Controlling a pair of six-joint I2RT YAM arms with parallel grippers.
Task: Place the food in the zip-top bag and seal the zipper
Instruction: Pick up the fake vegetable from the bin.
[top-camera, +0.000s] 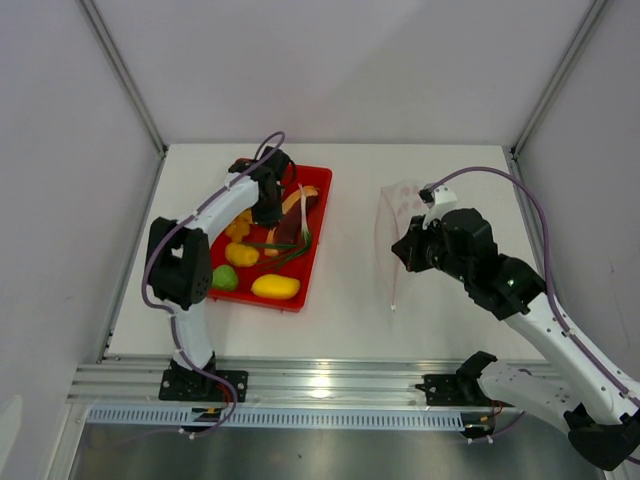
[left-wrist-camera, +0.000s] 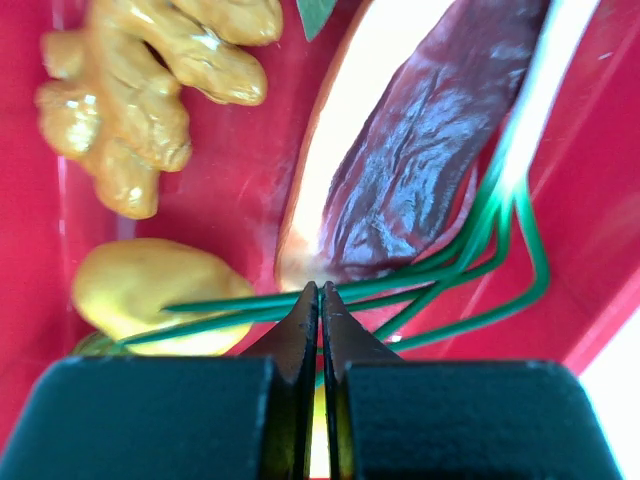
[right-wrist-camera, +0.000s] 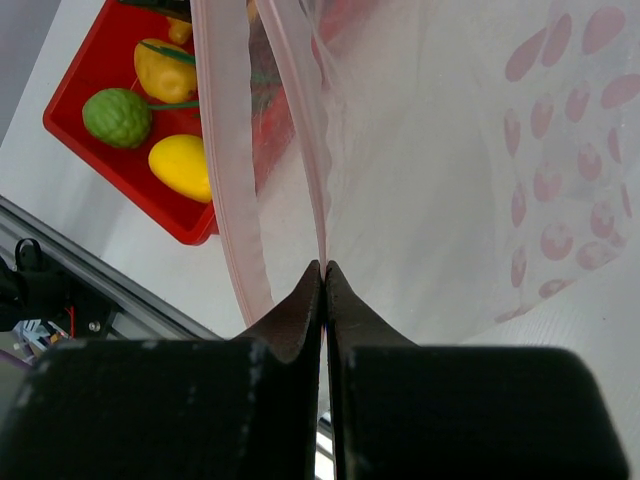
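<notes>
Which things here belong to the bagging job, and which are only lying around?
For the job:
- zip-top bag and its zipper, pinched by the right gripper
- green onion, under the left gripper
- meat slice, ginger root, orange fruit, mango, lime

Just there:
- red tray, which only holds the food
- aluminium rail

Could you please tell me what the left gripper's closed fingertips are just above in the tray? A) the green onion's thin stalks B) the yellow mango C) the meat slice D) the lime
A: in the left wrist view the left gripper is shut above the thin stalks of the green onion, just short of the meat slice.
</notes>
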